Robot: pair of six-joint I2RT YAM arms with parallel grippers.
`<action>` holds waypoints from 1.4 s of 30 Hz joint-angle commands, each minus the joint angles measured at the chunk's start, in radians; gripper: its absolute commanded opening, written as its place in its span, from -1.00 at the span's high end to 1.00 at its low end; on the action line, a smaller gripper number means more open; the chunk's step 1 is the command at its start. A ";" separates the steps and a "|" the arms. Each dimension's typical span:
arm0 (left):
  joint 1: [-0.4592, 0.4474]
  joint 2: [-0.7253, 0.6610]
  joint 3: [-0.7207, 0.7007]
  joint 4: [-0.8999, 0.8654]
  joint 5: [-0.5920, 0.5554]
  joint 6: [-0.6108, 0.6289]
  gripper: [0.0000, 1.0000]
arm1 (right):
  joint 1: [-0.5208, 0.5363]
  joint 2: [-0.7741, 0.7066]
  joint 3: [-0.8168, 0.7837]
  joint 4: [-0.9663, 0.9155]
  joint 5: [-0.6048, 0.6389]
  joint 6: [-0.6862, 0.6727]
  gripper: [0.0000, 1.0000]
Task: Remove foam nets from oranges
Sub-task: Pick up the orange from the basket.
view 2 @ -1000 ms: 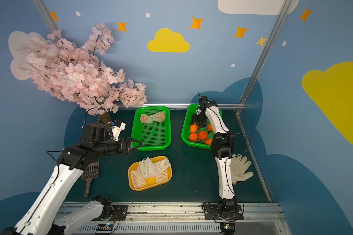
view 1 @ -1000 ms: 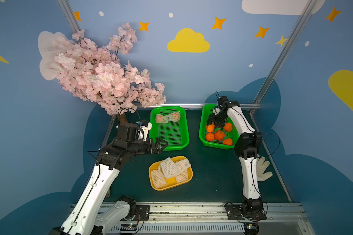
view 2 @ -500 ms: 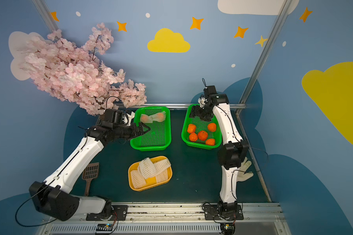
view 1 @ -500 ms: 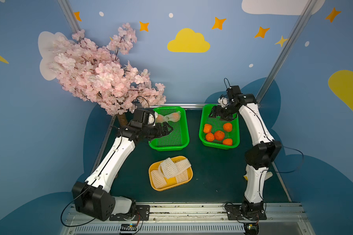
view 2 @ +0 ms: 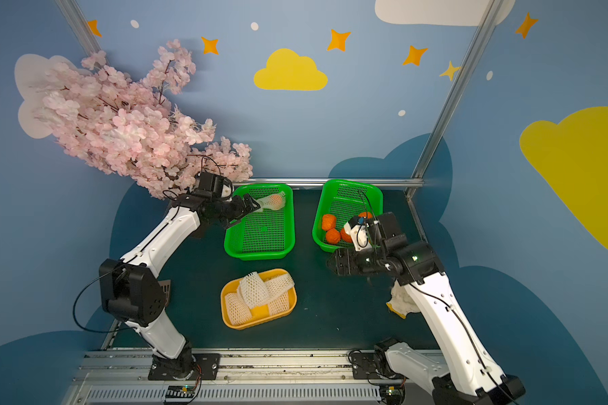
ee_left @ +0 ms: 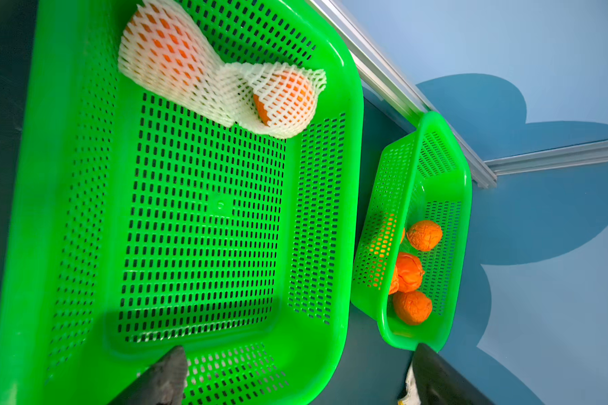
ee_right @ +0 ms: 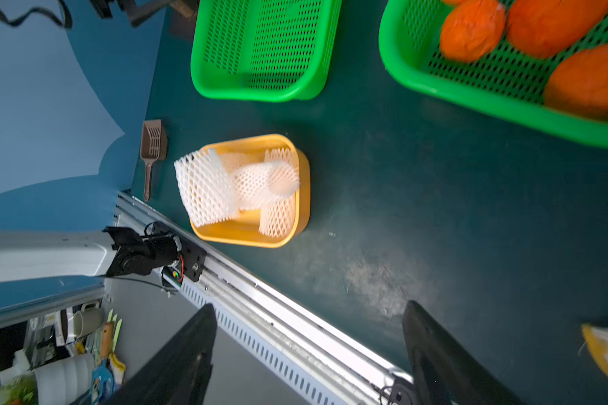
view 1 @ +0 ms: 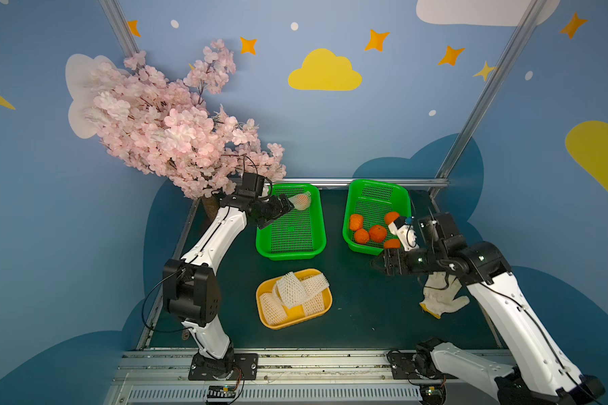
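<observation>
My left pincer [view 1: 284,209] is spread wide and holds nothing. It hangs over the far part of the left green perforated plastic basket [view 1: 295,254], close to two small round oranges [ee_left: 286,94] still wrapped in white foam mesh nets [ee_left: 197,70], without touching them. My right pincer [view 1: 378,263] is likewise spread wide and empty, above the dark green bench [view 1: 358,305] just in front of the right green perforated plastic basket [view 1: 376,191], where several bare oranges [view 1: 377,233] lie together. Nearer the front, between the arms, empty foam nets [view 1: 290,292] are piled in a yellow-orange plastic tray [view 1: 322,314].
</observation>
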 commanded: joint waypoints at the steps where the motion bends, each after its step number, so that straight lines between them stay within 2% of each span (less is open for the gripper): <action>1: -0.018 0.066 0.041 0.071 -0.012 -0.085 -0.99 | 0.020 -0.089 -0.058 -0.006 -0.030 0.046 -0.65; 5: -0.041 0.182 0.090 0.166 -0.006 -0.190 -0.98 | 0.023 -0.141 -0.078 -0.032 -0.053 0.035 -0.65; 9: -0.066 0.308 0.196 0.214 -0.032 -0.276 -0.98 | 0.023 -0.106 -0.040 -0.052 -0.073 0.019 -0.65; 14: -0.070 0.486 0.404 0.170 -0.083 -0.347 -0.97 | 0.021 -0.064 -0.012 -0.010 -0.070 0.058 -0.66; 19: -0.063 0.608 0.536 0.144 -0.136 -0.414 -0.97 | 0.017 -0.039 -0.002 -0.003 -0.053 0.064 -0.66; 29: -0.062 0.729 0.619 0.184 -0.205 -0.520 -0.94 | -0.013 -0.010 0.013 -0.014 -0.076 0.062 -0.66; 36: -0.065 0.831 0.717 0.225 -0.203 -0.567 -0.90 | -0.027 -0.009 -0.017 -0.012 -0.091 0.066 -0.66; 42: -0.066 0.881 0.744 0.301 -0.217 -0.594 -0.83 | -0.033 -0.027 -0.038 -0.007 -0.093 0.073 -0.66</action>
